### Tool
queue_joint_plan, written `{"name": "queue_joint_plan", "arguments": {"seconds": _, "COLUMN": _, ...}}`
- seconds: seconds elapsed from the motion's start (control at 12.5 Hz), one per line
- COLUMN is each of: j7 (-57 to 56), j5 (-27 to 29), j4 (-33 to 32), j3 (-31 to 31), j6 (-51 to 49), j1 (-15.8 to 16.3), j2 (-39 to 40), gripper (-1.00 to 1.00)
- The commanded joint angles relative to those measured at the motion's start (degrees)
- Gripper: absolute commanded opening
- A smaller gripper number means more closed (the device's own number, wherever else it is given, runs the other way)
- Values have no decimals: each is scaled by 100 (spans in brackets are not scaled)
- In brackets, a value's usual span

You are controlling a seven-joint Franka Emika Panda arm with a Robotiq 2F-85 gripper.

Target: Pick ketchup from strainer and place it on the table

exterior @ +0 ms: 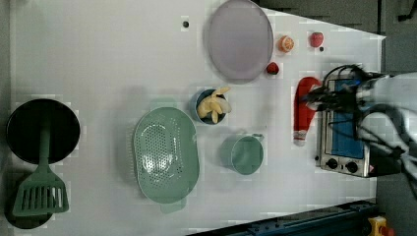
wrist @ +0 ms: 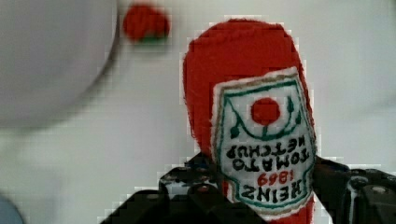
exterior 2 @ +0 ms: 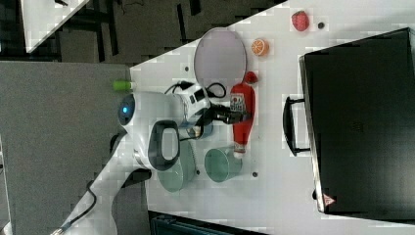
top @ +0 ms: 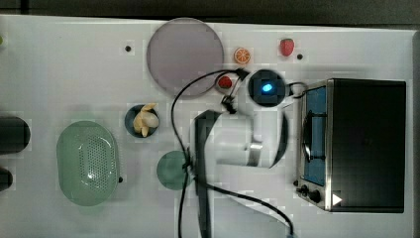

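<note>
White worktop [exterior: 98, 54], dotted with a few dark holes, carries the whole scene: a pale green strainer [exterior: 166, 153] with nothing inside it, a teal cup [exterior: 245, 154], a small blue bowl of banana pieces [exterior: 212, 106], a grey-lilac plate [exterior: 240, 39], an orange slice [exterior: 286, 44], two strawberries [exterior: 272, 68] and, at the left view's right, a toaster oven [exterior: 344, 132]. The ketchup [exterior: 305, 111] hangs lengthwise between the cup and the oven, well apart from the strainer, its white cap pointing toward the left view's bottom. The gripper [exterior 2: 230, 115] sits over the bottle's labelled middle, and in the wrist view the jaws stand on either side of the label, moderately apart; they are clamped on the bottle. The bottle hangs well above the worktop.

Risks, as judged from this arrangement: as the bottle is above the surface, letting go could make the soft body tip or roll toward the nearby strawberry or the oven door handle [exterior 2: 288, 125]. If the jaws lift before they are fully clear, a fingertip may drag the fabric-like label and shift the bottle. A sideways retreat could brush the cup or the plate's rim.
</note>
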Motion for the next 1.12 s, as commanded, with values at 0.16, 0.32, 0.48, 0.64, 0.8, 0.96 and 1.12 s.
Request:
{"name": "queue_joint_plan", "arguments": {"seconds": 0.16, "j7": -307, "j5": 19, "j4": -386, "j3": 69, "j6": 600, "j1": 291, "j2": 166, "gripper": 16}}
{"name": "queue_joint_plan", "arguments": {"seconds": 0.32, "j7": -307, "j5": 19, "j4": -382, "j3": 68, "j6": 802, "j1": 291, "j2": 495, "gripper": 16}}
{"name": "queue_joint_plan", "arguments": {"seconds": 0.48, "j7": -307, "j5": 18, "j4": -371, "j3": 67, "j6": 1116, "j1": 292, "j2": 773, "gripper": 43}}
{"name": "queue_joint_plan", "arguments": {"seconds": 0.64, "j7": -307, "j5": 18, "j4": -359, "j3": 70, "j6": 1336, "j1": 292, "j2": 762, "gripper": 87}}
{"name": "queue_joint_plan", "arguments": {"seconds": 0.8, "j7": -306, "j5": 21, "j4": -256, "j3": 75, "j6": 1137, "j1": 293, "j2": 447, "gripper": 100}}
{"name": "queue_joint_plan", "arguments": {"seconds": 0.96, "j7": -303, "j5": 30, "j4": 16, "j3": 74, "j6": 665, "j1": 293, "j2": 23, "gripper": 100}}
{"name": "queue_joint_plan", "arguments": {"seconds": 1.12, "j7": -257, "j5": 34, "j4": 481, "j3": 71, "j6": 5, "j1": 293, "j2": -377, "gripper": 100}}
